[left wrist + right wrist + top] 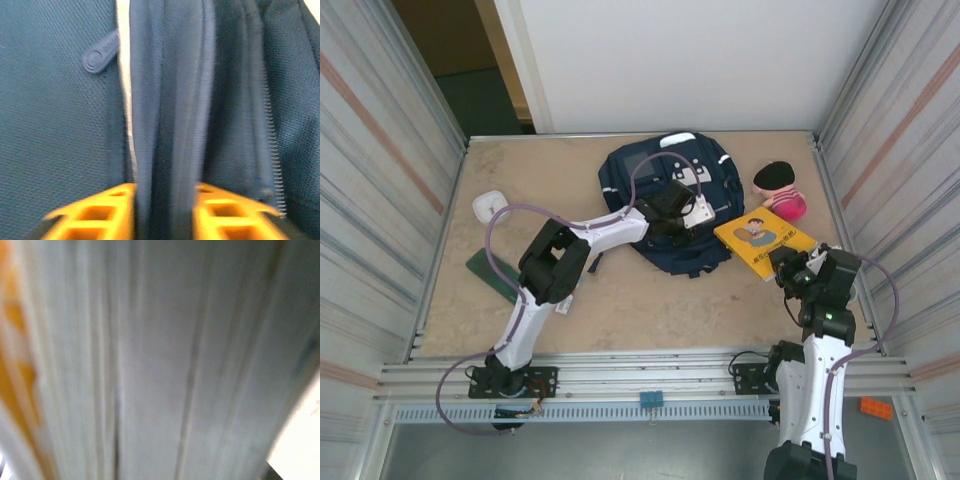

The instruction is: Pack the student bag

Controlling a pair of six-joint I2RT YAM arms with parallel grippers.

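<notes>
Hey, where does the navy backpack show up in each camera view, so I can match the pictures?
Top external: the student bag lies at the back centre of the table, with the left gripper on it.
Left wrist: its navy fabric spans the picture, one fold pinched between the orange fingers.
Right wrist: too blurred to make it out.
Shared landmark: the left gripper on the bag's fold.

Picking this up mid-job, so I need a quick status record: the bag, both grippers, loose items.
student bag: lying at centre rear of the table
left gripper: shut on a fold of the bag's fabric
right gripper: at the near edge of the yellow book, apparently clamped on it
plush toy: behind the book, outside the bag
green flat item: left side
white item: left side, behind the green one
</notes>
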